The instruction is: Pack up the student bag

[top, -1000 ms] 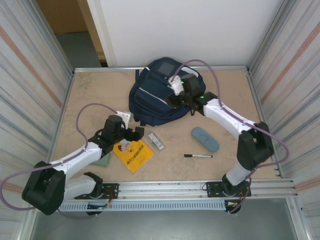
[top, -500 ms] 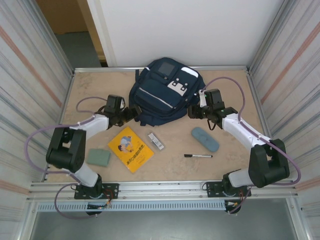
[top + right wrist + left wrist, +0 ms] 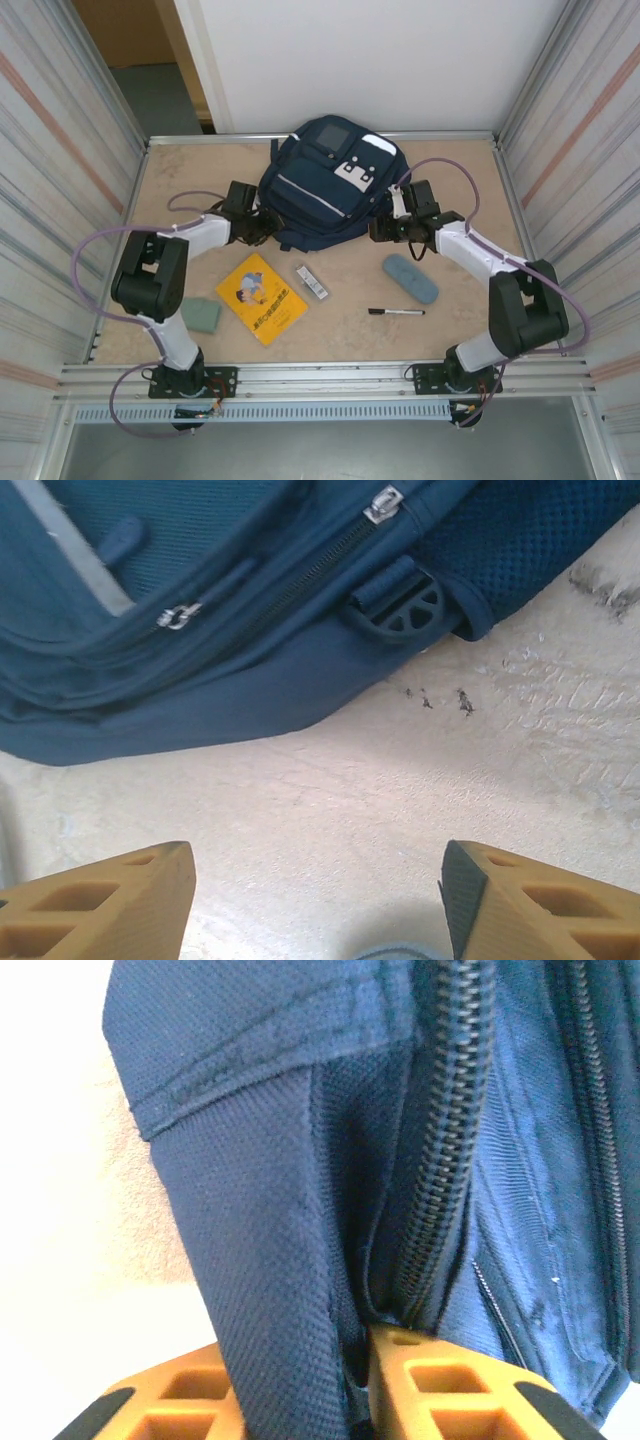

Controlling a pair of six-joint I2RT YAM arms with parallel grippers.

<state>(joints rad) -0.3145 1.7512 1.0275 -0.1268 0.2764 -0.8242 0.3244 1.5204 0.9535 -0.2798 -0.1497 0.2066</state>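
Student bag (image 3: pixel 325 190): lies flat at the far middle of the desk (image 3: pixel 190 180), front pockets up, between my two arms. Its zips look closed.
Left gripper (image 3: pixel 365 1385): closed to a narrow gap on a fold of the student bag's navy cloth at its left side, just beside a zip track (image 3: pixel 440 1140).
Right gripper (image 3: pixel 315 880): jaws wide apart with nothing between them, hanging over bare desk just off the bag's lower right edge.
Step in hand: I judge this to be opening the bag, not yet packing it. One side is pinned and the other is not yet taken.
Waiting to go in: yellow booklet (image 3: pixel 265 298), green block (image 3: pixel 200 314), small silver item (image 3: pixel 312 282), blue-grey case (image 3: pixel 410 278) and pen (image 3: pixel 396 312), all loose on the near half of the desk, apart from the bag.
Next move: I would bring the right gripper onto a metal zip pull (image 3: pixel 383 505) and close squarely on that small tab. The left must hold the cloth firm so the zip runs rather than dragging the bag.
Left wrist view: gives me the pinch itself, cloth between the orange fingers (image 3: pixel 450 1395), and the zip teeth close up. From above, the wrist hides that spot.
Right wrist view: shows two zip pulls and a dark plastic buckle (image 3: pixel 400 605), which are too small to make out from above.
Top view: adds the layout of the loose items and both arms flanking the bag.
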